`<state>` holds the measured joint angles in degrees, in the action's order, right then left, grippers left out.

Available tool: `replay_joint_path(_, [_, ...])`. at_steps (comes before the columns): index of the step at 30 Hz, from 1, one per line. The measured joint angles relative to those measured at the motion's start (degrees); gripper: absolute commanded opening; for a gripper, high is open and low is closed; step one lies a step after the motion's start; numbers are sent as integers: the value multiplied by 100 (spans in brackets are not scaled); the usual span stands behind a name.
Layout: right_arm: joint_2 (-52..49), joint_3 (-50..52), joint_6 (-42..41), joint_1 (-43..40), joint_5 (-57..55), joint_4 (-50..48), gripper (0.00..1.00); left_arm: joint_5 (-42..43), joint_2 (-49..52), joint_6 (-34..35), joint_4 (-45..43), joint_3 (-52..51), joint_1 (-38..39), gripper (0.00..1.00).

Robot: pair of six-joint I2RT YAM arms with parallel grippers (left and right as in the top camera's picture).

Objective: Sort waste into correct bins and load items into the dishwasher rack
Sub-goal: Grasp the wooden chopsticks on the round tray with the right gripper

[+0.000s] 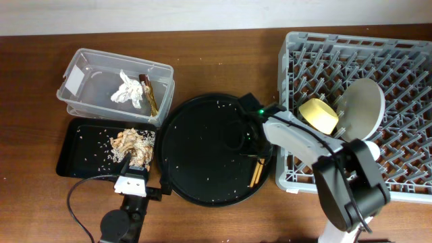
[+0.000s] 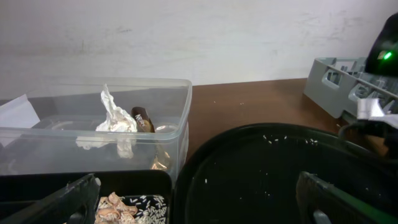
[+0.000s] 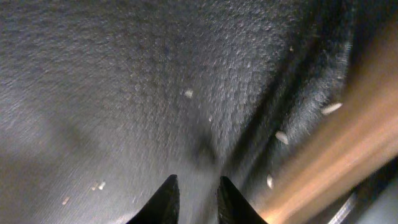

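Right gripper (image 3: 193, 198) nearly clenched, nothing between its jaws, chopsticks (image 3: 323, 163) just to their right; left gripper (image 2: 199, 208) released.

One rack (image 1: 405, 61), one plate (image 1: 364, 108), one bowl (image 1: 318, 116), two bins (image 1: 84, 71) (image 1: 71, 152), one round tray (image 1: 202, 162), two chopsticks (image 1: 257, 173).
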<state>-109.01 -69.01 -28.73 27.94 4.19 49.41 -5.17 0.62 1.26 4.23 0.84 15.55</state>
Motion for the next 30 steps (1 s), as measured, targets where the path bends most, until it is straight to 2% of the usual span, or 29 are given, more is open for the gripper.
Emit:
replay_joint_path(5, [-61, 9, -103, 0, 0, 7, 22, 0, 0, 2, 0, 0, 0, 99])
replay_joint_path(10, [105, -173, 452, 0, 0, 94, 24, -2, 0, 2, 0, 0, 0, 99])
replay_joint_path(12, [396, -210, 516, 0, -63, 96, 28, -2, 0, 2, 0, 0, 0, 99])
replay_joint_path(20, [433, -267, 319, 0, -1506, 7, 31, -2, 0, 2, 0, 0, 0, 99])
replay_joint_path(25, [57, -267, 197, 0, -1416, -46, 27, -2, 0, 2, 0, 0, 0, 99])
replay_joint_path(27, [-74, -267, 63, 0, -1207, -46, 19, -2, 0, 0, 0, 0, 0, 99])
replay_joint_path(30, [-94, -267, -76, 0, -787, -118, 15, -2, 0, 2, 0, 0, 0, 99])
